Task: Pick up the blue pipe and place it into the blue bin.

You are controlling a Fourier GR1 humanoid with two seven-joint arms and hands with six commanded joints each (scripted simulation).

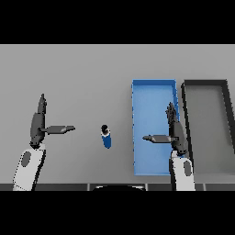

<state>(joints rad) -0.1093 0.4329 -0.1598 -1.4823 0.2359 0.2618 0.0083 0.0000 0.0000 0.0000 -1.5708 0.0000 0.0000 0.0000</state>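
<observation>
Grey table (82, 69) holds everything. Far on the left side is the left hand (37, 124). Its fingers point straight up the table and its thumb sticks out to the side, toward the middle. The fingers are straight and hold nothing. It looks like it is just waiting.

Next comes the blue pipe (107, 137). It stands on the table, past the tip of the left thumb, with a gap between them. It has a dark hollow on top. No hand touches it, so picking it up is not yet done.

Then comes the blue bin (153, 87), a long tray just beside the pipe. This is where the pipe should go.

The right hand (175, 131) is over the right side of the blue bin. Its fingers are straight too, and its thumb points back toward the pipe. It holds nothing. I think the left hand is the better one to grab the pipe, as it is the one nearer to it.

Last, right of those fingers, is a dark bin (204, 83).
</observation>
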